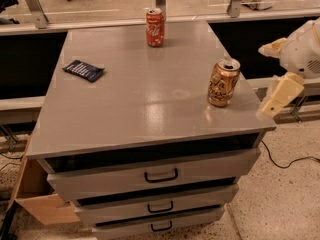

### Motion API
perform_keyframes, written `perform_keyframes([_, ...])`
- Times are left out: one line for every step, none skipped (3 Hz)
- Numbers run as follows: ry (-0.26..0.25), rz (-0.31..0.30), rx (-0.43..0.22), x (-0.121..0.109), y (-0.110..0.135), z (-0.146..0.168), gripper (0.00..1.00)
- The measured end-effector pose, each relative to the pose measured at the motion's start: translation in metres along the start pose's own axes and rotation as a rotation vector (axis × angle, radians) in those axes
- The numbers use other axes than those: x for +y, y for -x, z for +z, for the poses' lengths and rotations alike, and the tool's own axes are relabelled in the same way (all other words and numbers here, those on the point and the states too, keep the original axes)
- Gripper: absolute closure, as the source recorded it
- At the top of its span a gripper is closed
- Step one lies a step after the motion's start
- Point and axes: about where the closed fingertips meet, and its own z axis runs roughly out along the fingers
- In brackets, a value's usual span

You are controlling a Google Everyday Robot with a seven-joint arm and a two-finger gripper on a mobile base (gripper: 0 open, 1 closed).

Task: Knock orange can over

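Orange can [223, 82] upright near right edge of desk [145, 104], tool [264, 81] just beside, fingers apart, holding nothing

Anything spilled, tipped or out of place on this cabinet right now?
Nothing stands out. The orange can and the red can both stand upright, no spill shows, and the dark packet lies flat on the cabinet top. The orange can sits near the right edge; the open gripper hangs just beyond that edge, apart from it.
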Motion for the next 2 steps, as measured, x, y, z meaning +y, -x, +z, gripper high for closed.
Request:
perform_keyframes([0.019, 0.009, -0.166, -0.023, 0.009, 0.043, 0.0])
perform_keyframes([0.075, 0.021, -0.356, -0.043, 0.04, 0.096, 0.0])
